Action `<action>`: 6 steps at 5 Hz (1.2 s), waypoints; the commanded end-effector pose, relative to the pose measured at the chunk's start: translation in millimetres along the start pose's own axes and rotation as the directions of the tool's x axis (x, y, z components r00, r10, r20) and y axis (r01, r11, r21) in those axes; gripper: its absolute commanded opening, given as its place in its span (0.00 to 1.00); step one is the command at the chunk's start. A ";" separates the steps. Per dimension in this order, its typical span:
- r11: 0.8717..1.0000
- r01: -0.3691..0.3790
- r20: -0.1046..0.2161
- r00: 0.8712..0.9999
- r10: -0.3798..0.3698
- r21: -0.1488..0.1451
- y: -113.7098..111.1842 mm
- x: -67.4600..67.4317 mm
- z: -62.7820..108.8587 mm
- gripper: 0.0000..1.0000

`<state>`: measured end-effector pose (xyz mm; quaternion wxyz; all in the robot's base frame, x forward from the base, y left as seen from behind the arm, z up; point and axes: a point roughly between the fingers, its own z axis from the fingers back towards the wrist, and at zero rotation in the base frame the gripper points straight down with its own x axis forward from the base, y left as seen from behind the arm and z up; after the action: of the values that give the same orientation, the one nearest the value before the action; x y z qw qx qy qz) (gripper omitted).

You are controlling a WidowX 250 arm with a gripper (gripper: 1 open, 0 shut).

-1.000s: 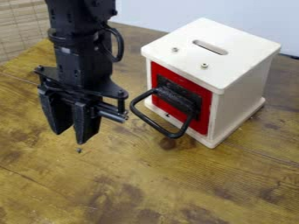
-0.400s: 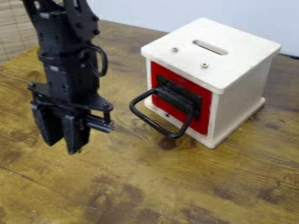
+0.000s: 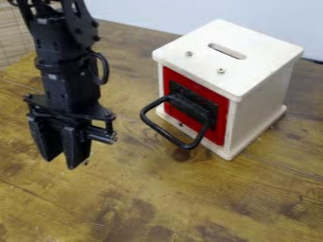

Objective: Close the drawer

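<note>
The cube-shaped box (image 3: pixel 252 80) is creamy white on its top and sides. Its flat drawer front (image 3: pixel 171 83) is bright red around a black centre, and the large rounded loop handle (image 3: pixel 154 120) is black too. The jointed robot gripper (image 3: pixel 66 156) is black (charcoal where light catches it). Dark streaks and blotches pattern the yellowish-brown wooden tabletop (image 3: pixel 139 203).

The black arm (image 3: pixel 66 57) comes down from the upper left, nearly upright. Its gripper (image 3: pixel 63 145) points downward, touching nothing, the fingers (image 3: pixel 77 148) side by side with a gap between them.
</note>
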<state>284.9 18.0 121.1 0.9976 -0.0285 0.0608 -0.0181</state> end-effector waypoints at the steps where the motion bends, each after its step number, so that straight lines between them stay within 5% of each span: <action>1: 0.990 0.133 0.088 0.987 -0.136 0.040 -7.3 -0.4 41.0 0.00; 3: 0.958 0.277 0.091 0.955 -0.283 0.066 -14.9 -6.8 57.6 0.00; 4: 0.946 0.313 0.093 0.943 -0.320 0.079 -17.3 -11.5 53.2 0.00; 6: 0.943 0.322 0.082 0.941 -0.329 0.086 -18.0 -9.3 19.4 0.00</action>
<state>276.2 0.8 132.6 0.9831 -0.0133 0.0333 -0.1797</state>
